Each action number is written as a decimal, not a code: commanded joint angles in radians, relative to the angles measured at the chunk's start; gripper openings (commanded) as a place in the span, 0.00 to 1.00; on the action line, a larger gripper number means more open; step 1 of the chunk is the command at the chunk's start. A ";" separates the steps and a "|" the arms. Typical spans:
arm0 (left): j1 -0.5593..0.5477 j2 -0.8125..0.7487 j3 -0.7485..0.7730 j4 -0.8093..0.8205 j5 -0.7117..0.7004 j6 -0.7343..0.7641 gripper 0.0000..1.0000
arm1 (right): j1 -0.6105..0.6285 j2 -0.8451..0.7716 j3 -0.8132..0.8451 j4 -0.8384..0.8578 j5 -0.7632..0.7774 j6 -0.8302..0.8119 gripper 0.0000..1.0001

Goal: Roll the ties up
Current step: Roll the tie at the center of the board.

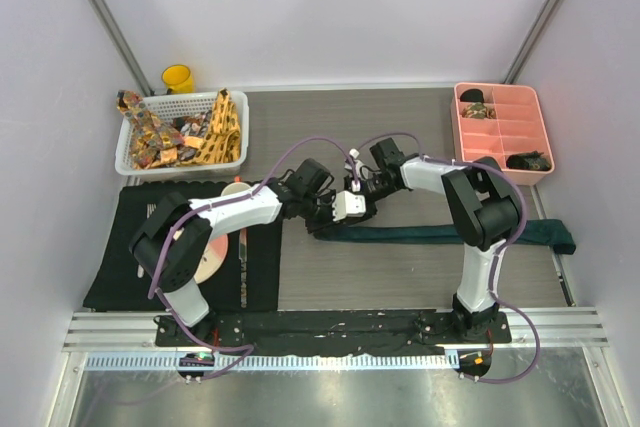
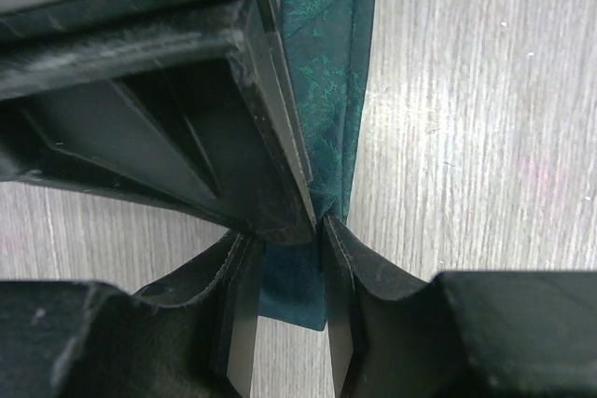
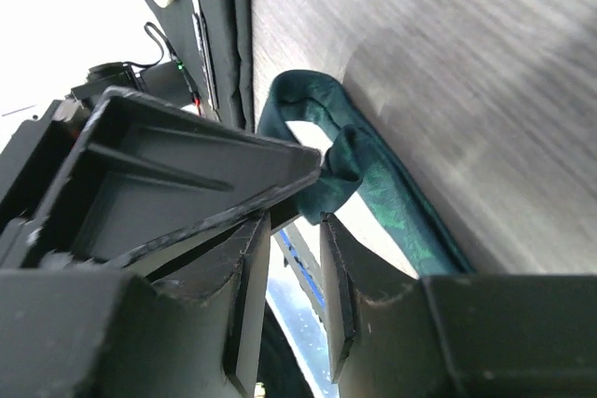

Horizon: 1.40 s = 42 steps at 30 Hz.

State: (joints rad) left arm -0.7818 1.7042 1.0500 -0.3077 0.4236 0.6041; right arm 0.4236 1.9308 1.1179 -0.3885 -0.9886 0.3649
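Note:
A dark teal tie (image 1: 450, 233) lies flat across the table, its right end near the table's right edge. Its left end is lifted into a loop between my two grippers, which meet tip to tip. My left gripper (image 1: 322, 215) is shut on the tie's narrow end (image 2: 294, 291), which fills the gap between its pads; the gripper (image 2: 289, 240) sits low over the table. My right gripper (image 1: 352, 205) is open; in its wrist view (image 3: 297, 221) the folded tie (image 3: 350, 165) bunches just past its fingertips. Yellow-orange (image 1: 222, 127) and brownish patterned ties (image 1: 150, 137) lie in a basket.
A white basket (image 1: 127, 152) stands at the back left, with a yellow cup (image 1: 178, 78) behind it. A pink divided tray (image 1: 503, 132) at the back right holds dark rolled pieces (image 1: 528, 160). A black placemat (image 1: 130, 247) with a plate (image 1: 215, 259) lies at the left.

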 commanded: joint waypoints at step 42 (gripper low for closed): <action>0.041 -0.077 -0.038 0.026 0.038 -0.011 0.66 | -0.012 0.092 -0.017 0.076 0.033 0.077 0.01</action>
State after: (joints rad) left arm -0.7692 1.6985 1.0168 -0.2558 0.4110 0.5774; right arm 0.4210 2.0232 1.0691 -0.2291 -1.0019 0.5426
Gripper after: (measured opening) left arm 0.611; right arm 0.024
